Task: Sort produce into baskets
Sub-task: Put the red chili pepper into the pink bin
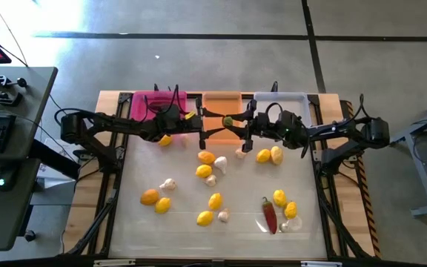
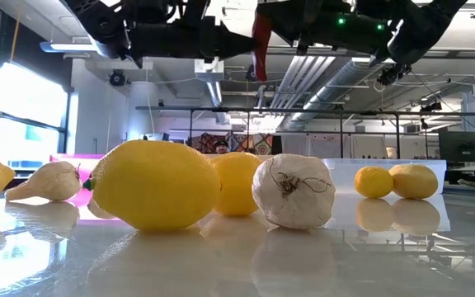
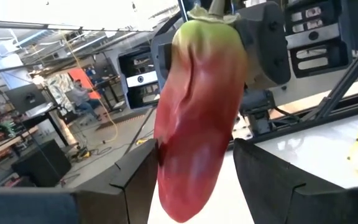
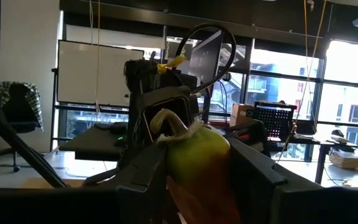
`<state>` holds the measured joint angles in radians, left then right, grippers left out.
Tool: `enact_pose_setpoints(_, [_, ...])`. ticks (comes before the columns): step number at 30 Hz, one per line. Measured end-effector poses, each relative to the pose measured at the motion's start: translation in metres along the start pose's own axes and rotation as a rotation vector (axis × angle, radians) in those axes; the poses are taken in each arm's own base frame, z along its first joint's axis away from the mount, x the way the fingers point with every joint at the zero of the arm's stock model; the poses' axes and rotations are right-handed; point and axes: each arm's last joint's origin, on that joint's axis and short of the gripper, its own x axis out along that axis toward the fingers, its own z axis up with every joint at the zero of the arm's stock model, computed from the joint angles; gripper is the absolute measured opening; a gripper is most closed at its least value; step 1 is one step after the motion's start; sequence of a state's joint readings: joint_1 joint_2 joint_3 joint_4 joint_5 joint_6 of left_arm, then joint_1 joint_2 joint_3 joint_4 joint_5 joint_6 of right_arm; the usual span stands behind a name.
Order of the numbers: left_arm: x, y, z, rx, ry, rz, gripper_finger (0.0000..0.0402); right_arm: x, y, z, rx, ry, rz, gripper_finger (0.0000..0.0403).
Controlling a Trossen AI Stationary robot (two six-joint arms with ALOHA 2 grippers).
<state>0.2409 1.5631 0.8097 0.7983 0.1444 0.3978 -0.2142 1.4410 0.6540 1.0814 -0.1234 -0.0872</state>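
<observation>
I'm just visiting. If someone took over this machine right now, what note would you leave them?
Right pincer: shut on the green end of a red chili pepper, in the air by the orange basket.
Left pincer: open, fingers either side of that pepper.
Done: no sorted produce visible.
Left: lemons, garlic and a second chili lie on the table; pink basket and clear basket wait.
</observation>
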Motion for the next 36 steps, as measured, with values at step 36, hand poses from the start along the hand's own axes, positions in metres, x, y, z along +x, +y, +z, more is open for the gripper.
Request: enact_pose_setpoints(36, [0.0059,0.0011,0.006,0.014,0.038,-0.019,0.01,0.0013,0.0088,0.0015,-0.004,-0.001,-0.067,0.0188])
